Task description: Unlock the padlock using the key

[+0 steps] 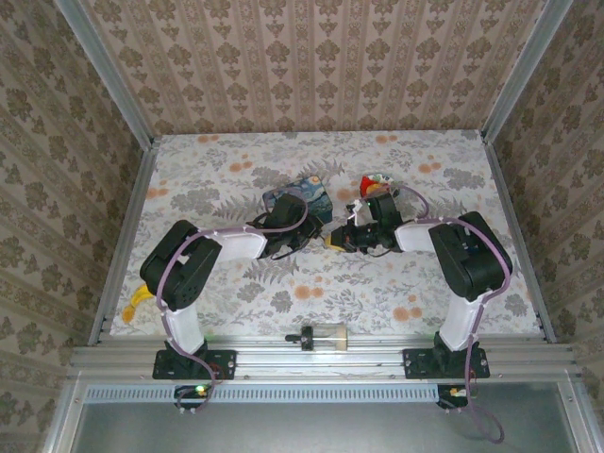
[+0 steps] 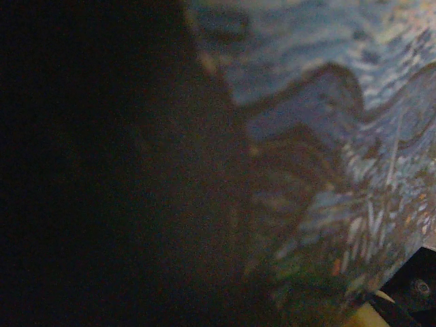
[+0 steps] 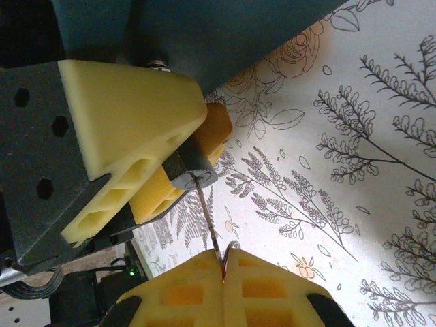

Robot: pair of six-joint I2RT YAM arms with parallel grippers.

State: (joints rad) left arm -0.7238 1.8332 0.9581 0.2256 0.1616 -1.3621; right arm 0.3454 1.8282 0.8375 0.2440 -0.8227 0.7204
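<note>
Floral tablecloth [image 1: 283, 293], patterned wallpaper on three sides. Both arms meet mid-table, just in front of the blue swirl box [image 1: 294, 195]. Banana [image 1: 139, 298] is way off at the left edge, irrelevant.

Left gripper [image 1: 319, 236]: clamped on the padlock [image 3: 193, 174]. In the right wrist view its yellow pads [image 3: 129, 133] sandwich the black body. The round silvery keyway face pokes out toward the right arm. Shackle is hidden behind the pads.

Right gripper [image 3: 223, 272]: fingers pressed together, pinching the key [image 3: 209, 228] by its head. The thin blade runs from the fingertips up-frame to the keyway face.

Relation that matters: the padlock lies directly ahead of the right fingers, along the blade's long axis. The tip meets the keyway disc near its centre. Can't tell if it's already in the slot or just touching. Blade looks roughly in line with the lock's axis, with a slight lean left in that view.

Judgement: this is the insertion step, and the lock doesn't look opened yet. The next move belongs to the right arm: push along the blade, then twist. Left only has to hold firm. Risk: the thin blade bends or slips in the pinch if the push goes off-axis.

Left wrist camera is dark and blurred, with the blue box surface up close.
</note>
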